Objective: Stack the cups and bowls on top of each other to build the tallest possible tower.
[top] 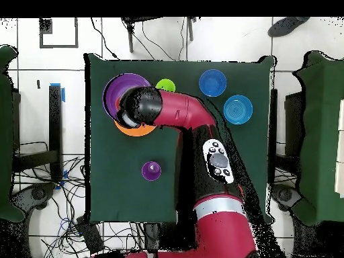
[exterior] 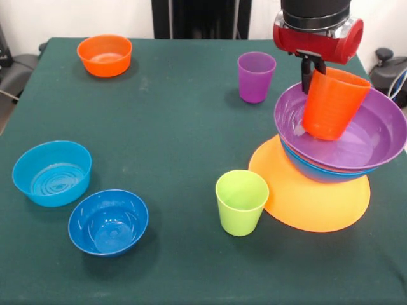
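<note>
The tower (exterior: 331, 166) stands at the right: the orange-yellow bowl (exterior: 305, 202) lies upside down, with the large blue bowl (exterior: 315, 171) and the purple bowl (exterior: 369, 136) nested on top, tilted. My gripper (exterior: 311, 81) is shut on the rim of the orange cup (exterior: 332, 105) and holds it tilted, its base inside the purple bowl. The purple cup (exterior: 256, 76) stands behind the tower and the lime green cup (exterior: 241, 202) in front of it. The yellow cup is out of view. In the overhead view my arm (top: 171, 111) covers the gripper and most of the purple bowl (top: 114, 91).
A small orange bowl (exterior: 105, 55) sits at the far left corner. The light blue bowl (exterior: 52, 173) and the dark blue bowl (exterior: 108, 221) sit at the near left; they also show in the overhead view, the light blue bowl (top: 238, 109) and the dark blue bowl (top: 212, 82).
</note>
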